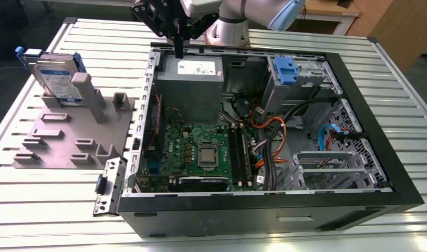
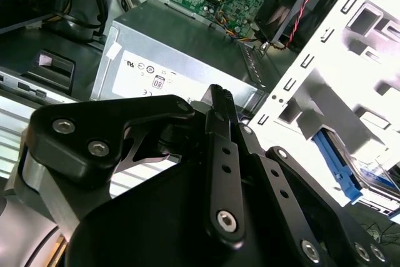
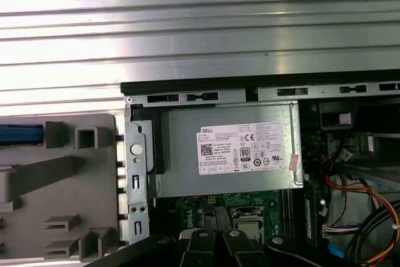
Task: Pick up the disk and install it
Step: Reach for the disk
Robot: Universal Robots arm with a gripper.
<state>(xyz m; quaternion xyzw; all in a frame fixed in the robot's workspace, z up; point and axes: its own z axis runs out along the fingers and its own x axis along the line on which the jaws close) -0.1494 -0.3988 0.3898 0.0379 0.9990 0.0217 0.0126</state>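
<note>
The disk [image 1: 55,73] stands upright in a slot of the grey fixture plate [image 1: 66,136] at the exterior view's left, silver-grey with a white-and-blue label and a blue bracket. My gripper [image 1: 178,52] hangs over the back rim of the open computer case [image 1: 269,202], above the power supply, well to the right of the disk. Its black fingers [image 2: 219,101] are shut together with nothing between them. A strip of the disk's blue bracket [image 3: 19,134] shows in the first wrist view, and its blue edge [image 2: 337,167] in the second.
A grey power supply [image 1: 192,79] with a white sticker sits inside the case under the gripper. A blue latch [image 1: 287,71] marks the far drive bay. A metal drive cage [image 1: 332,168], orange and blue cables and the motherboard [image 1: 199,152] take up the case floor.
</note>
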